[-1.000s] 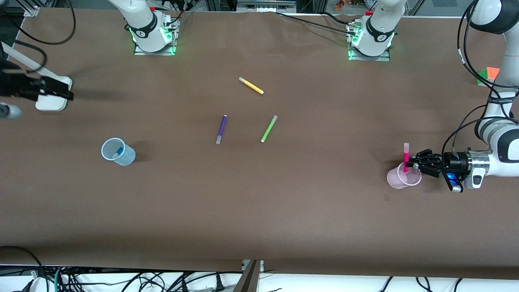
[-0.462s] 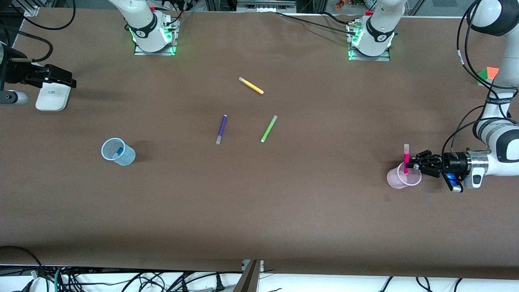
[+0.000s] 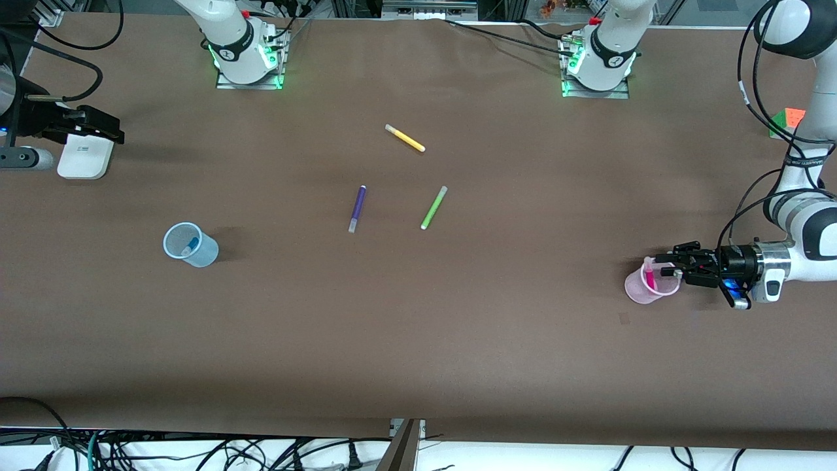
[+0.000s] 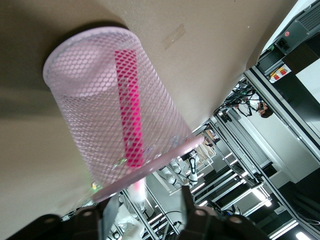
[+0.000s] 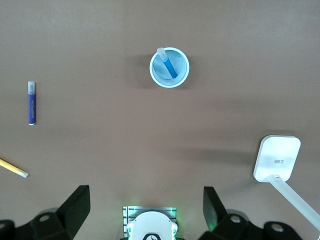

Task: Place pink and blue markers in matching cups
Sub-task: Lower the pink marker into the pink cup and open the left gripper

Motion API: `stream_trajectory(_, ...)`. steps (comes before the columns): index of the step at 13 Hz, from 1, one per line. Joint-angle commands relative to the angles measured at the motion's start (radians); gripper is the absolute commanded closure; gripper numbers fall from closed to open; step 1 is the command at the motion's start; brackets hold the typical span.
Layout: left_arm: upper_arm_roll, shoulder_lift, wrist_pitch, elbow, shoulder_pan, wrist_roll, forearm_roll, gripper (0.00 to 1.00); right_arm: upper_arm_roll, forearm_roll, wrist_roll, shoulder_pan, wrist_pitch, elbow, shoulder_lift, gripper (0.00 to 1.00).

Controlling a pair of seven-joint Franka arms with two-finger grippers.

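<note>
Brown table (image 3: 458,327); left gripper (image 3: 662,267) parted beside pink cup (image 3: 637,289), marker (image 3: 650,277) inside.

A brown-covered table (image 3: 458,340) fills the room, with tangled cables (image 3: 196,448) along its near edge.

Looking down with the right wrist camera on the brown counter (image 5: 225,115)

We see the pale blue cup (image 5: 169,67) standing upright with the blue marker (image 5: 168,64) leaning inside it, pale end up at the rim. Well apart from the cup lies the dark purple marker (image 5: 31,103) flat on the counter, and near it the end of a yellow marker (image 5: 13,168) pokes in at the edge. A white rounded box (image 5: 276,158) rests apart from the cup. Our right end effector (image 5: 149,207) hangs above with its two dark fingers (image 5: 75,202) spread wide, holding nothing.
</note>
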Motion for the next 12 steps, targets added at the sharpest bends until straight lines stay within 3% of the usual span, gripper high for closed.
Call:
stream_trajectory(1,0.0,0.008,0.0,0.011,0.003,0.025,-0.026,0.0,0.005,-0.017,-0.004,-0.001,0.006,0.0,-0.008,0.0)
stream_trajectory(9,-0.001,-0.001,0.003,0.015,0.001,0.005,-0.028,0.0,0.0,-0.017,-0.005,-0.008,0.019,0.066,0.039,0.0)
stream_trajectory(12,-0.004,-0.013,0.007,0.037,-0.008,-0.088,-0.026,0.0,0.002,-0.019,-0.002,-0.005,0.018,0.066,0.041,0.0)
